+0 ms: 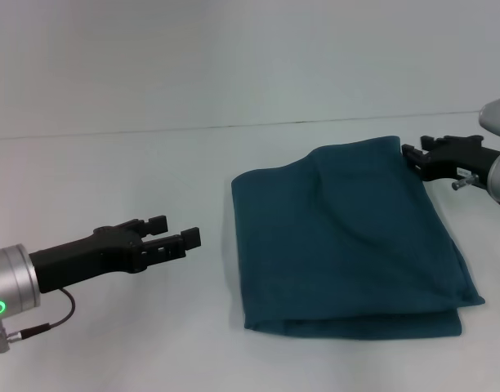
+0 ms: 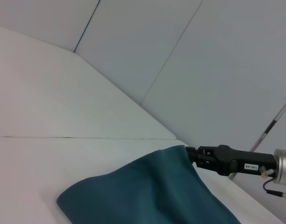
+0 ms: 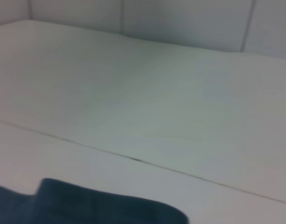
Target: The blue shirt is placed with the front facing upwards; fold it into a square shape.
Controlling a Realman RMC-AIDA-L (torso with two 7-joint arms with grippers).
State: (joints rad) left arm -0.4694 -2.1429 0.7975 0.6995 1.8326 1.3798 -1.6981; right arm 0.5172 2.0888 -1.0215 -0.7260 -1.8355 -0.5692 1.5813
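One folded blue shirt (image 1: 348, 237), slightly skewed.

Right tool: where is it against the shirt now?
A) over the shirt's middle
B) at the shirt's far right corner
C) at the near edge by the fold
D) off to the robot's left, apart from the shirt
B: the right tool sits at the far right corner of the folded shirt; the left tool is apart, on the other side.
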